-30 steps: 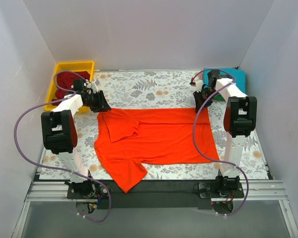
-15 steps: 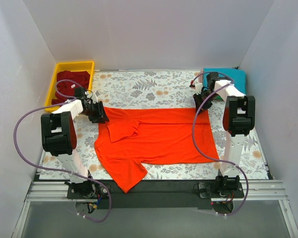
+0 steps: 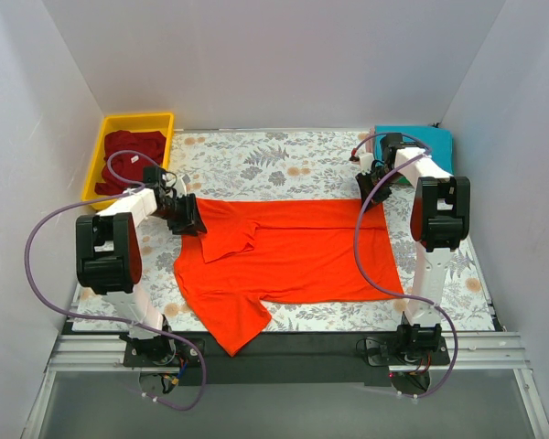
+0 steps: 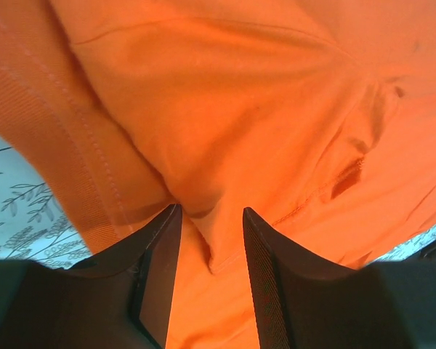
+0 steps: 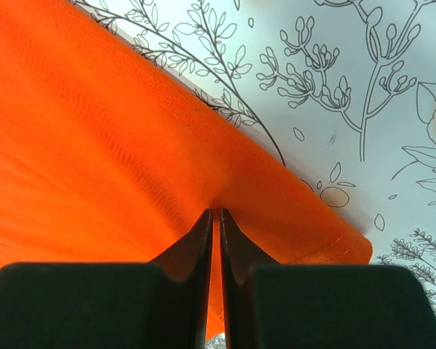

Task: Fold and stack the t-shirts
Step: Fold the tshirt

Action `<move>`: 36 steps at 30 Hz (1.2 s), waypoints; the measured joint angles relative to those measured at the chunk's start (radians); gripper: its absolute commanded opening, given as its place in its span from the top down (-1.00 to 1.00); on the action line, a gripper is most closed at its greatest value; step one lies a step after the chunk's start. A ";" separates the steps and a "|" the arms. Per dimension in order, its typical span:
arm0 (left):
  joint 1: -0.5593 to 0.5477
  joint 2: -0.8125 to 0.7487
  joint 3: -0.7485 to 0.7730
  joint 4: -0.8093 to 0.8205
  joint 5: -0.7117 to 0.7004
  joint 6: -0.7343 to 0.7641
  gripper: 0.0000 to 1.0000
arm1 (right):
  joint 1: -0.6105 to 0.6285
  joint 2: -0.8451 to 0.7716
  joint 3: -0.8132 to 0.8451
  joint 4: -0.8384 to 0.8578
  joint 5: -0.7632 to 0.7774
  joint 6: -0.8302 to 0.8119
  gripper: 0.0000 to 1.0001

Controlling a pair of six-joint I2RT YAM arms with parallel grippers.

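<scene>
Shirt (image 3: 293, 256) lies lengthwise left-right, collar leftward, left pincer (image 4: 207, 251) part open near its far left corner and right pincer (image 5: 216, 218) clamping its far right corner.

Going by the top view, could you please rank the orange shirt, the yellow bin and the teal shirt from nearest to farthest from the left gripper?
From the left gripper:
1. Orange shirt, at the gripper itself, spread across the table's middle.
2. Yellow bin, at the far left corner, holding a maroon shirt.
3. Teal shirt, at the far right corner, behind the right arm.

No text, label, brand, number or sign can be read anywhere in these views.
</scene>
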 measured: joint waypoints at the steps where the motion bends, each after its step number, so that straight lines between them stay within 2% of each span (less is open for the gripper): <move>1: -0.003 0.001 0.000 0.000 0.000 0.000 0.25 | 0.000 0.000 0.000 0.000 0.000 0.000 0.75; 3: -0.010 0.003 0.001 0.000 0.001 -0.001 0.31 | 0.000 0.000 0.000 0.000 0.003 0.000 0.75; 4: -0.010 0.005 0.003 -0.001 0.001 -0.001 0.41 | 0.000 0.000 0.000 0.000 0.003 0.000 0.75; 8: -0.010 0.011 0.010 -0.001 0.006 -0.008 1.00 | 0.000 0.000 -0.001 0.000 0.006 -0.001 0.76; 18: -0.013 0.005 0.009 -0.044 0.016 0.028 1.00 | 0.000 0.000 -0.001 0.000 0.010 -0.005 0.78; 32: -0.013 -0.084 -0.048 -0.092 0.014 0.076 0.99 | 0.000 -0.007 -0.014 0.001 0.011 -0.017 0.79; 34: -0.014 -0.080 -0.064 -0.095 0.012 0.081 0.79 | 0.000 -0.007 -0.014 0.001 0.014 -0.018 0.79; 35: -0.014 -0.077 -0.069 -0.097 0.010 0.086 0.60 | 0.000 -0.007 -0.014 0.002 0.014 -0.018 0.79; 36: -0.014 -0.074 -0.071 -0.102 0.011 0.092 0.51 | 0.000 -0.007 -0.014 0.001 0.014 -0.018 0.79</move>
